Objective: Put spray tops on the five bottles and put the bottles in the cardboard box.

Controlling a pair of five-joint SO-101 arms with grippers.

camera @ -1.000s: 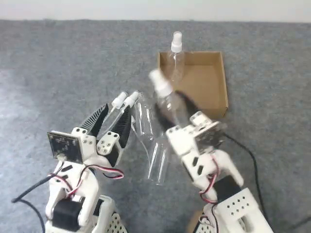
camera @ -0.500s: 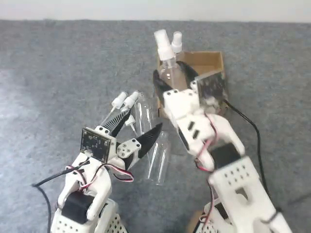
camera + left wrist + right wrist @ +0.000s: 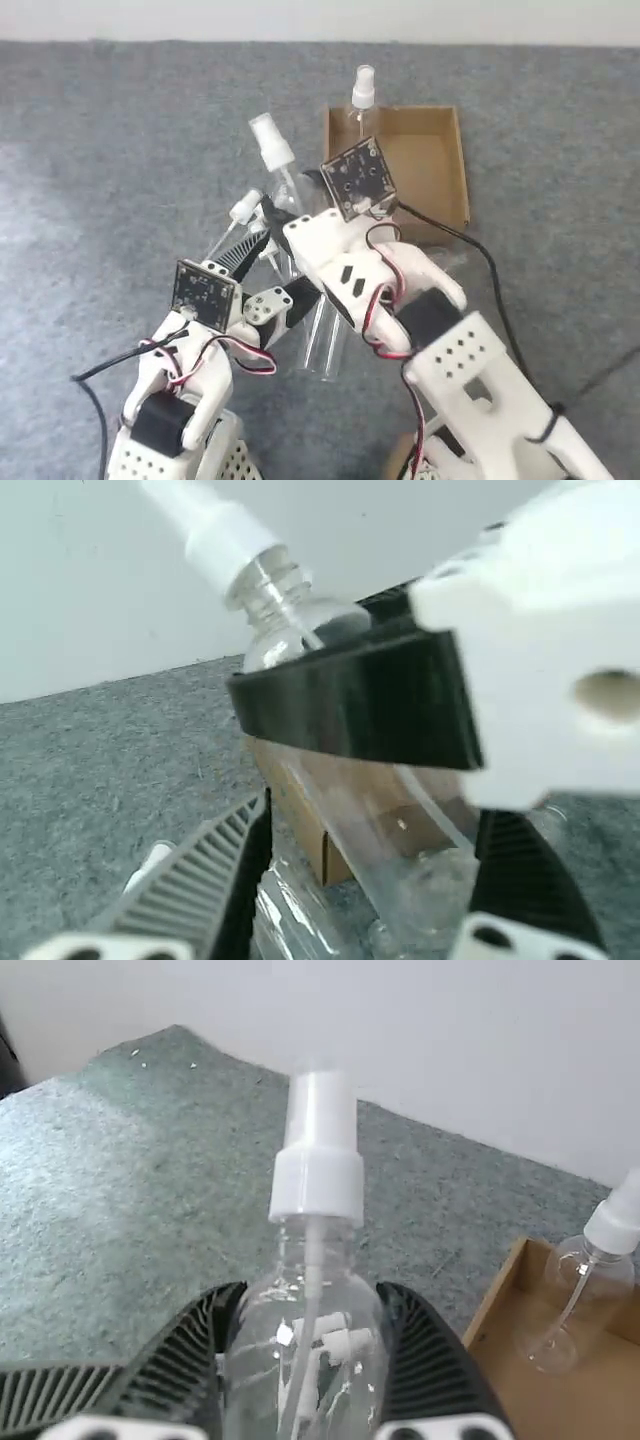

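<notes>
My right gripper [image 3: 287, 213] is shut on a clear bottle [image 3: 284, 186] that carries a white spray top [image 3: 268, 135], held tilted in the air left of the cardboard box [image 3: 440, 165]. In the right wrist view the same bottle [image 3: 305, 1350] sits between the right gripper's [image 3: 305, 1365] fingers. My left gripper [image 3: 272, 268] stands open just below it, its fingers [image 3: 190, 905] on either side of the held bottle [image 3: 330, 730] without touching. Another capped bottle [image 3: 362, 100] stands in the box's far corner. Uncapped bottles [image 3: 325, 335] lie on the carpet, partly under the arms.
Loose white spray tops [image 3: 246, 208] lie on the grey carpet by the left gripper's far finger. The box's near half [image 3: 420, 210] is bare cardboard. Open carpet stretches to the left and to the far right.
The right arm has swung its capped bottle from beside the box to the left, over the left gripper. The left arm moved right and down a second ago and has since held nearly still.
</notes>
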